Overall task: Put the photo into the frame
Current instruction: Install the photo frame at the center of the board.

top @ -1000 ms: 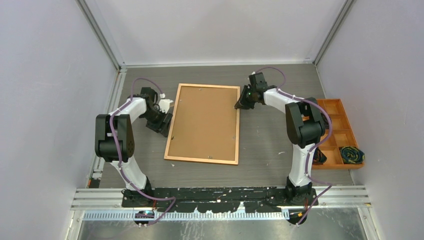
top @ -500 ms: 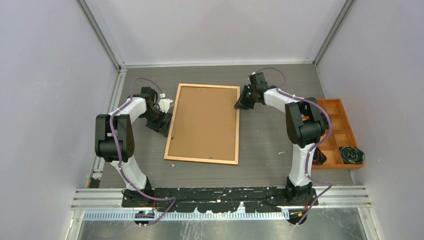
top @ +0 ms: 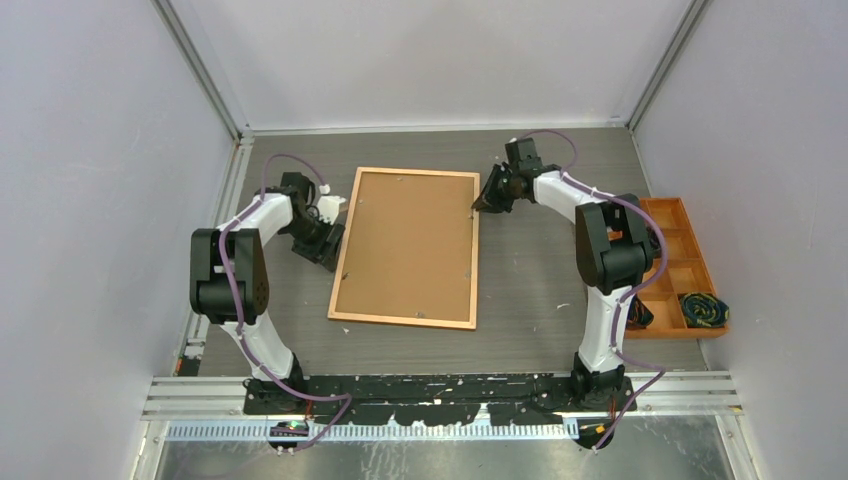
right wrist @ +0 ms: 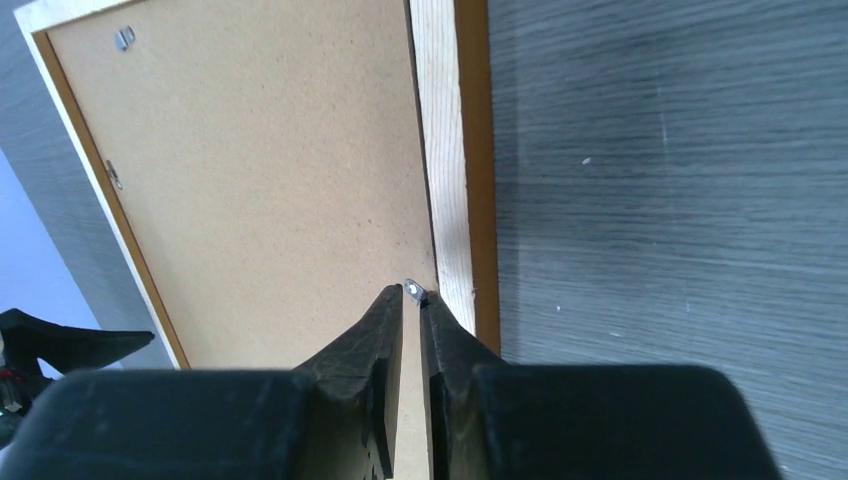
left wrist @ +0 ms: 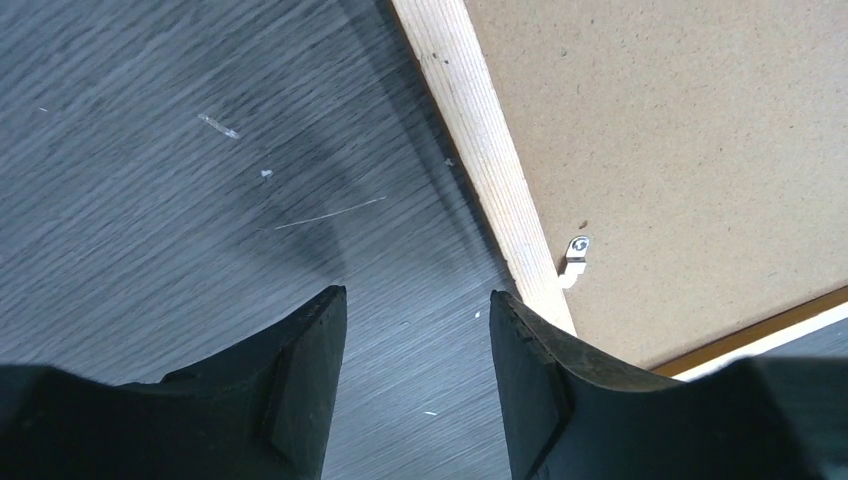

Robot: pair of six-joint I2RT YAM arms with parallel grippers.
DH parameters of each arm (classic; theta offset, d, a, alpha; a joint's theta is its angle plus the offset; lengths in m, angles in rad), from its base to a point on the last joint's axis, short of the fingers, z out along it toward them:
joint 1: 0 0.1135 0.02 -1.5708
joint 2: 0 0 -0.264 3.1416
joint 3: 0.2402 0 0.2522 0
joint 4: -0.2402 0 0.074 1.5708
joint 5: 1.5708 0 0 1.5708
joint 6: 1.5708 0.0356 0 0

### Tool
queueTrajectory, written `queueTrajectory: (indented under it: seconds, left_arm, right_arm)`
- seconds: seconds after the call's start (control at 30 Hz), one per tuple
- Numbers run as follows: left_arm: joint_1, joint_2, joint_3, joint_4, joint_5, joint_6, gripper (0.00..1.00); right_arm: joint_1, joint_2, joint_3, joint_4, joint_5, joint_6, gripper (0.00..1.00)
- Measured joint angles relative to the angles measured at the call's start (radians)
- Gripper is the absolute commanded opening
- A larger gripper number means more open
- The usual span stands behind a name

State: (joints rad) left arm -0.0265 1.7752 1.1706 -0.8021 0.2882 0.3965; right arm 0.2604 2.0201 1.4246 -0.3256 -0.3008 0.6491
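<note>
Mid-table the frame (top: 341, 262) lies face down with the board (top: 405, 245) in its back; no photo shows. At its right edge the right claw (right wrist: 412, 300), all but closed and holding nothing, has its tips at a clip (right wrist: 413, 291). The left claw (left wrist: 418, 300) hangs half open and empty just beside the left edge. The step, I judge, is freeing the board; next calls for nudging that clip aside without lifting the frame

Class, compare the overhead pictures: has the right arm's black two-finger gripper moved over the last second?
Yes. The right gripper has shifted slightly toward the far wall, along the right border of the orange-brown wooden picture frame.
</note>
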Motion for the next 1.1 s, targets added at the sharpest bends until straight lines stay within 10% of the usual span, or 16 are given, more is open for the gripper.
queueTrajectory:
  seconds: [1.1]
  left_arm:
    - [0.0, 0.0, 0.006, -0.003, 0.001, 0.0, 0.54]
  right_arm:
    - [-0.012, 0.051, -0.005, 0.051, -0.077, 0.005, 0.16]
